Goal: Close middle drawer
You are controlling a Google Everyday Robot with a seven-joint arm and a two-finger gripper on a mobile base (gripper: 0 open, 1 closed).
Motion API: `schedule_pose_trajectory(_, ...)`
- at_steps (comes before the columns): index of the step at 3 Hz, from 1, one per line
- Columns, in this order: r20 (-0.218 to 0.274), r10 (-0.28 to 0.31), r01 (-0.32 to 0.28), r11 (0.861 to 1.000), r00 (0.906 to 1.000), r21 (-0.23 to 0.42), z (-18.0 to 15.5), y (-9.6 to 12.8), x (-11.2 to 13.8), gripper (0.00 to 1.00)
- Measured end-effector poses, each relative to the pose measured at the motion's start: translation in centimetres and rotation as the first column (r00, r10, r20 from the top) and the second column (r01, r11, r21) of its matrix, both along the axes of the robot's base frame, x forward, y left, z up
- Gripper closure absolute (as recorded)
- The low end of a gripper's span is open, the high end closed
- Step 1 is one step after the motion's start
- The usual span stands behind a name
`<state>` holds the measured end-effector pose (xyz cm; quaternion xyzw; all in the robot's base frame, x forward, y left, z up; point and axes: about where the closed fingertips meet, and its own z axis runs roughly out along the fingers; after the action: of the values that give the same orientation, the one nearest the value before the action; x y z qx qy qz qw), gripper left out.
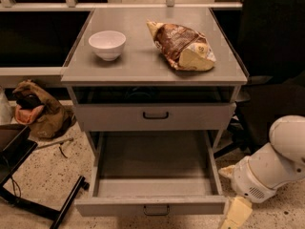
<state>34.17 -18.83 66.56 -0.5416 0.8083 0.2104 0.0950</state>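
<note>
The middle drawer (155, 175) is pulled far out of the grey cabinet. Its long tray looks empty, and its low front panel (114, 206) carries a small centre handle (156, 210). My gripper (236, 214) is a cream-coloured piece at the bottom right. It hangs from the white arm (269, 168), just right of the drawer's front right corner and low near the floor. It does not touch the drawer front.
Above the open drawer, a taller drawer front with a black handle (155, 115) is pushed in. A white bowl (107, 44) and a brown snack bag (182, 46) lie on the cabinet top. A brown bag (38, 109) and a black stand (28, 190) are on the floor at the left.
</note>
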Motion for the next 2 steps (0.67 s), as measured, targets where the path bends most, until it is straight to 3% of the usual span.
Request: schedule_pose_trajectory(2,-0.144,0.050,-0.037,0.995,0.9883,0.092,-7.7,2.2,-2.6,0.00)
